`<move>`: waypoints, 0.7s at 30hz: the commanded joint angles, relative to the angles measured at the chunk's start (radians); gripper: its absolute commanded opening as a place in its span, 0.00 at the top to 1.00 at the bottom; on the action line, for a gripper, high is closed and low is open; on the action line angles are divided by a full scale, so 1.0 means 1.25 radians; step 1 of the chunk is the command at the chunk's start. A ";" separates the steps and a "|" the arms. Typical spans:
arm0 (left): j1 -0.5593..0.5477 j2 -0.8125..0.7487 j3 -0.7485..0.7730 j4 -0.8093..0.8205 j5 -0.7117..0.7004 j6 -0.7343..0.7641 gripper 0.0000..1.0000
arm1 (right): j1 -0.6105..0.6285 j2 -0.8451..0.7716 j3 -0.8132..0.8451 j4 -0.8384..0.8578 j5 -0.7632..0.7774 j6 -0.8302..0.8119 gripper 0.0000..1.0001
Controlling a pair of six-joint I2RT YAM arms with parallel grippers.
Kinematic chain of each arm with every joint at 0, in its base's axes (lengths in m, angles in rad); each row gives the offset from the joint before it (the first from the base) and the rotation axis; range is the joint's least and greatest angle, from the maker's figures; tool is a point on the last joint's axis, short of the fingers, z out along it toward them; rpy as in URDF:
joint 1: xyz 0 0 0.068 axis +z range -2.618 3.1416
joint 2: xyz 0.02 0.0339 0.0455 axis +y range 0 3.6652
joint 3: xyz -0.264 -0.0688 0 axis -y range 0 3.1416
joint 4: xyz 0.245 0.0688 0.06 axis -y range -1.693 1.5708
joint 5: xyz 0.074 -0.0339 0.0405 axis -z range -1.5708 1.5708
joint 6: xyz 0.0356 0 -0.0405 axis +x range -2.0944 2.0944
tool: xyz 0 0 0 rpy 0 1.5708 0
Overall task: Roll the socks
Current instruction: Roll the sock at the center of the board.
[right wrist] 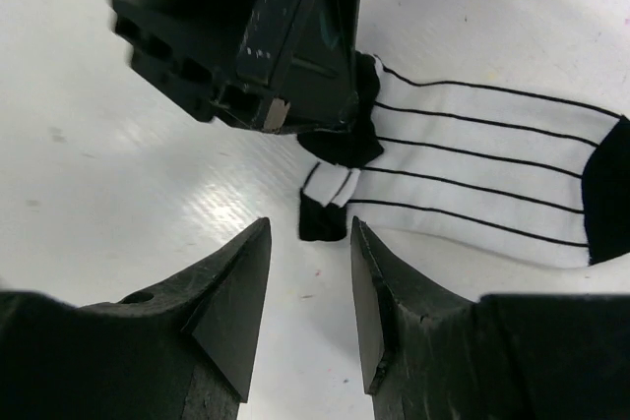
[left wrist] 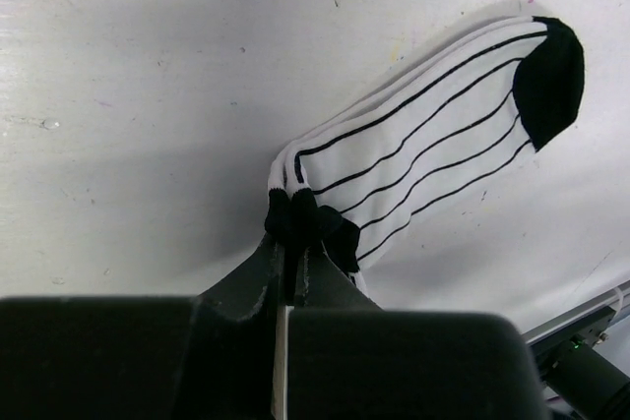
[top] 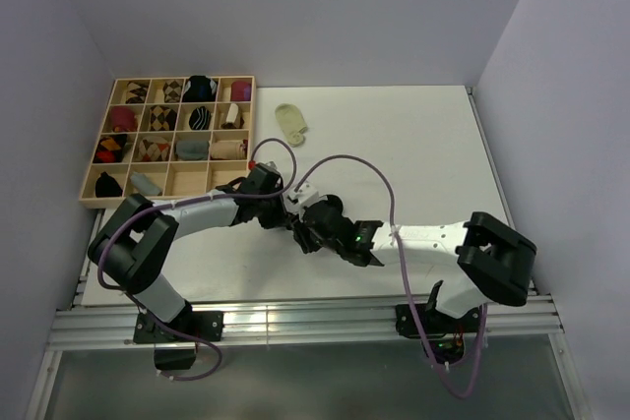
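The white surface [top: 413, 145] carries a wooden tray [top: 167, 202] with rolled socks at its far left corner. The pale yellow-green sock [top: 291, 122] lies flat near the tray, well apart from both arms. The striped sock [left wrist: 423, 145] lies flat in the middle. The left claw [left wrist: 292, 233] is clamped on its black cuff. The right claw [right wrist: 310, 243] has its fingers apart, just beside that cuff.
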 commanded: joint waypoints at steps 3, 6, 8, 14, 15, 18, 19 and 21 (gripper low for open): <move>0.000 0.001 0.031 -0.033 0.009 0.021 0.99 | 0.052 0.072 0.024 0.054 0.168 -0.094 0.54; 0.000 -0.003 0.029 -0.032 0.012 0.018 0.99 | 0.066 0.111 0.033 0.070 0.183 -0.102 0.54; 0.002 0.002 0.033 -0.033 0.018 0.019 0.99 | 0.070 0.124 0.031 0.091 0.193 -0.104 0.54; 0.000 0.008 0.033 -0.028 0.028 0.013 0.99 | 0.088 0.142 0.040 0.114 0.209 -0.116 0.52; 0.000 0.008 0.034 -0.028 0.028 0.013 0.99 | 0.091 0.141 0.035 0.121 0.209 -0.116 0.51; 0.002 0.012 0.036 -0.026 0.030 0.009 0.99 | 0.092 0.135 0.033 0.132 0.203 -0.115 0.49; 0.000 0.014 0.034 -0.023 0.035 0.008 0.99 | 0.093 0.132 0.031 0.140 0.201 -0.113 0.49; 0.000 0.015 0.034 -0.022 0.036 0.007 0.99 | 0.095 0.129 0.028 0.148 0.198 -0.112 0.49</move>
